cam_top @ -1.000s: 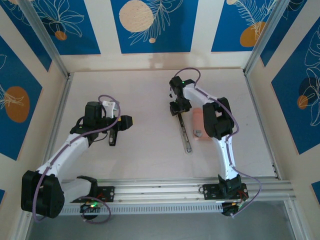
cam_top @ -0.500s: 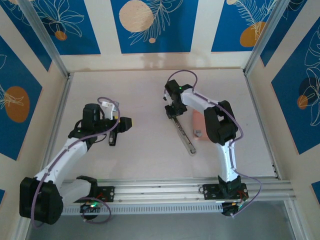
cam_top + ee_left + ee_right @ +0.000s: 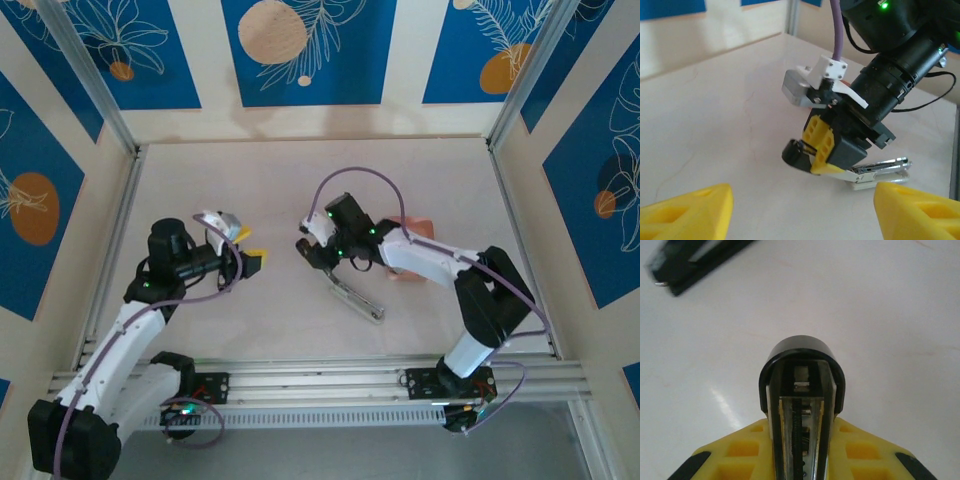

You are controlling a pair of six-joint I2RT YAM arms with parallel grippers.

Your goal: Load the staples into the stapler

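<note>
The stapler (image 3: 350,290) lies slantwise mid-table, hinged open, its metal channel (image 3: 879,170) stretching toward the near right. My right gripper (image 3: 318,250) is shut on its black rounded end (image 3: 801,365). In the right wrist view the yellow fingers (image 3: 740,452) press both sides and the spring in the channel shows between them. My left gripper (image 3: 248,262) hovers just left of that end, open, its yellow fingertips (image 3: 695,210) wide apart with nothing between them. It faces my right gripper (image 3: 832,145). The staples are hidden.
A pink tray (image 3: 412,222) sits behind the right arm, mostly covered by it. A blurred dark bar (image 3: 690,262) crosses the top left of the right wrist view. Patterned walls ring the table, and an aluminium rail (image 3: 320,372) runs along the near edge.
My right arm has swung left and nearer, closed on the stapler's end and dragged it left, so the stapler lies more slanted. My left gripper has shifted a little and narrowed slightly.
</note>
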